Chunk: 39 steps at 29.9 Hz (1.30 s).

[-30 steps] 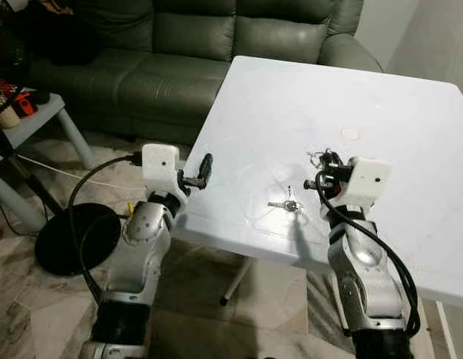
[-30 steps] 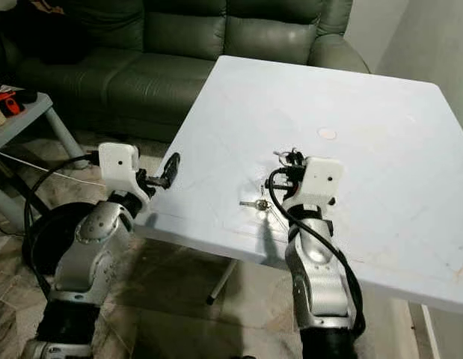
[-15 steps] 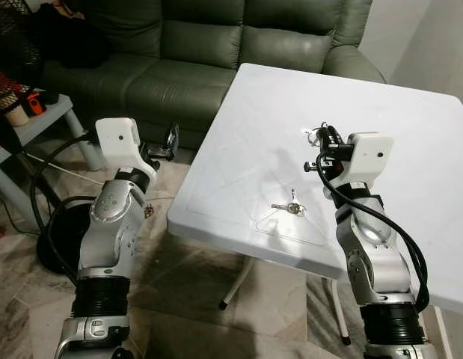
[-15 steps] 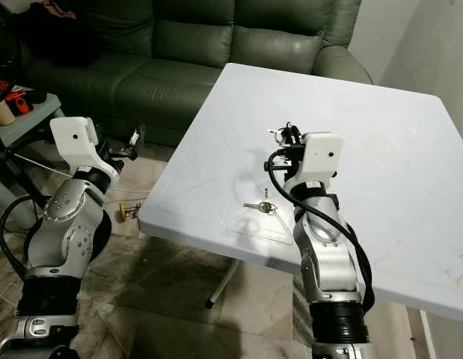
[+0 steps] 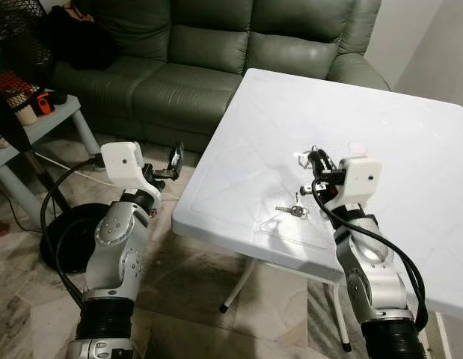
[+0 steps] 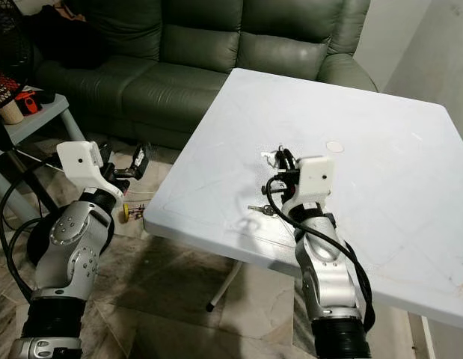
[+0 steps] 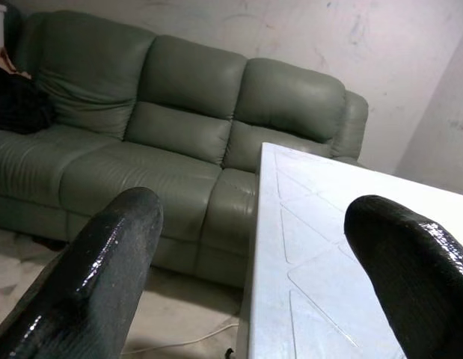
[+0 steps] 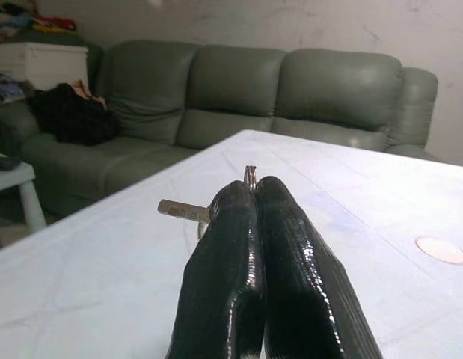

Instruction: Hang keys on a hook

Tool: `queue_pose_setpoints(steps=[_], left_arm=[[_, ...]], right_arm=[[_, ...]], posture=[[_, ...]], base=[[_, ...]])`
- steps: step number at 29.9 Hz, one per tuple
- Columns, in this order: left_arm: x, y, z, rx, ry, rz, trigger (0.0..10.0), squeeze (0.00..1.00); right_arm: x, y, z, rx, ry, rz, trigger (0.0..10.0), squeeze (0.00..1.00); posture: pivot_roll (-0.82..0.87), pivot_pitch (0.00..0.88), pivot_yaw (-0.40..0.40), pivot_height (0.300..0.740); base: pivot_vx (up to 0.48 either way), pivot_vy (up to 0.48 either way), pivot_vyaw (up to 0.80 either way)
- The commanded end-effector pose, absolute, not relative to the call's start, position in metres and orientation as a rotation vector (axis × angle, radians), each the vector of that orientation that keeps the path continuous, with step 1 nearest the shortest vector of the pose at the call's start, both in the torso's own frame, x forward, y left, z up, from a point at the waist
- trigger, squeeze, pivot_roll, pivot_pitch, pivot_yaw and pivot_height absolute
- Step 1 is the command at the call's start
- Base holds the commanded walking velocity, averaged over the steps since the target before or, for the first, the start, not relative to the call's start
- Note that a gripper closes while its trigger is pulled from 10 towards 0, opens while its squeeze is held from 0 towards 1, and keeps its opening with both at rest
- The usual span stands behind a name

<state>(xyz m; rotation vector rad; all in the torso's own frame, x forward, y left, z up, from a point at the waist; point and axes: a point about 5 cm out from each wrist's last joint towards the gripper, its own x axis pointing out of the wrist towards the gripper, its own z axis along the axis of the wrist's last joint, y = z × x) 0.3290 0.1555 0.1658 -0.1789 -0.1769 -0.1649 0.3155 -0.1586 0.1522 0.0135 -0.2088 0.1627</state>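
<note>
Near the table's (image 5: 238,134) front edge | right gripper (image 8: 253,196) pinched on a key ring (image 8: 250,176); left gripper (image 7: 253,262) spread | I'd confirm the grip before carrying it to the hook.

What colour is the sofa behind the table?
Dark green leather-look sofa, clearest in the left wrist view.

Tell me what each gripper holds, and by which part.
Right gripper, shut, pinches the keys by their ring; left gripper is open, empty.

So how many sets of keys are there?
2. One bunch lies on the white table; a key ring is pinched in the shut right gripper. Others may be hidden.
</note>
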Motion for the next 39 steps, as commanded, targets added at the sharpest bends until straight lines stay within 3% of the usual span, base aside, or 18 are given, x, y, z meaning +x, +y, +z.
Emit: queue_pose_setpoints(steps=[1,3,5,24,31,39], left_arm=[[0.330,0.162,0.163,-0.159,-0.173,-0.155,10.0,0.00],[0.331,0.163,0.165,-0.159,-0.176,-0.151,10.0,0.00],[0.333,0.165,0.167,-0.157,-0.184,-0.146,10.0,0.00],[0.339,0.160,0.161,-0.173,-0.149,-0.133,10.0,0.00],[0.340,0.161,0.161,-0.200,-0.145,-0.116,10.0,0.00],[0.341,0.160,0.161,-0.212,-0.135,-0.105,10.0,0.00]], right_arm=[[0.316,-0.167,0.150,-0.020,-0.199,0.140,10.0,0.11],[0.316,-0.168,0.149,-0.030,-0.186,0.144,10.0,0.09],[0.318,-0.169,0.147,-0.028,-0.166,0.139,10.0,0.00],[0.323,-0.160,0.143,0.009,-0.132,0.136,10.0,0.00],[0.324,-0.158,0.145,0.014,-0.137,0.138,10.0,0.00],[0.323,-0.158,0.145,0.007,-0.134,0.137,10.0,0.00]], posture=[[0.01,0.000,-0.056,0.740],[0.01,0.000,-0.054,0.740],[0.01,0.000,-0.052,0.740],[0.01,0.000,-0.045,0.740],[0.01,0.000,-0.047,0.740],[0.00,0.000,-0.052,0.740]], base=[[0.000,0.000,0.00],[0.000,0.000,0.00],[0.000,0.000,0.00],[0.000,0.000,-0.70],[0.000,0.459,-0.73],[0.000,0.000,-0.73]])
